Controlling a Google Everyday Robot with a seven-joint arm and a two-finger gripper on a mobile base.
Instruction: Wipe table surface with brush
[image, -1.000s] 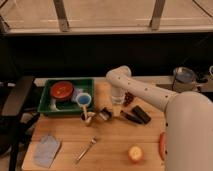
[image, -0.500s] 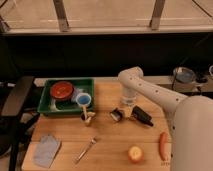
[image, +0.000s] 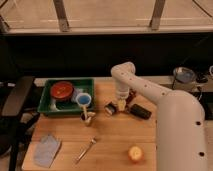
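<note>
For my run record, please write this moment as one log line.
phase: wiping | pincer: shut on brush, low over table surface, right of green tray | fork: lying apart, front left

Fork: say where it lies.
Camera view: the fork lies near the table's front edge, between the grey cloth and the round fruit; the tool hovers farther back.

window (image: 107, 12): metal-framed, pale light | wall (image: 75, 55): dark, below window | chair (image: 17, 100): black, far left
</note>
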